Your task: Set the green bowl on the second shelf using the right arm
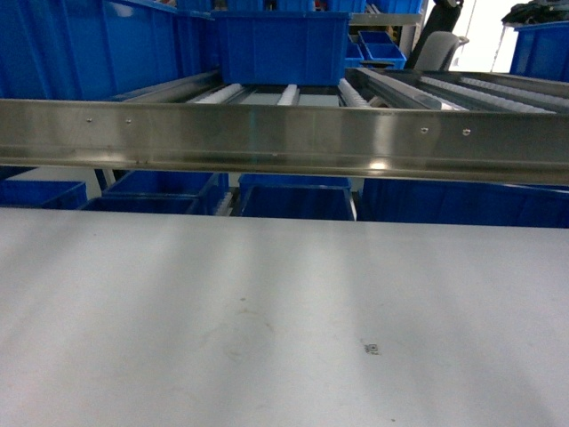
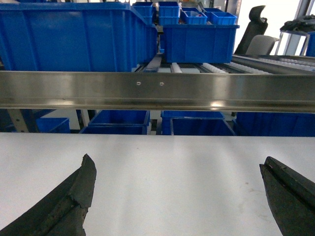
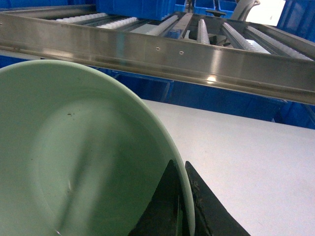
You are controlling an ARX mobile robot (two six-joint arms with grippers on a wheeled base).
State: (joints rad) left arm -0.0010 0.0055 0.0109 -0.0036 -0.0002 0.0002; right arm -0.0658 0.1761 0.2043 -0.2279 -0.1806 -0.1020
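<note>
Rt tool (image 3: 183, 206) clamped on green bowl (image 3: 74, 162) rim; lt tool (image 2: 177, 189) apart; no legible labels.

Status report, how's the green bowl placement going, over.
Left gripper open, empty. Right gripper shut on green bowl rim. Steel rail ahead, above the white table.

The green bowl (image 3: 74, 162) looks smooth and glossy; the rack rail (image 1: 284, 138) is brushed shiny steel; crates (image 1: 280, 44) are blue plastic; tabletop (image 1: 267, 311) matt grey.
</note>
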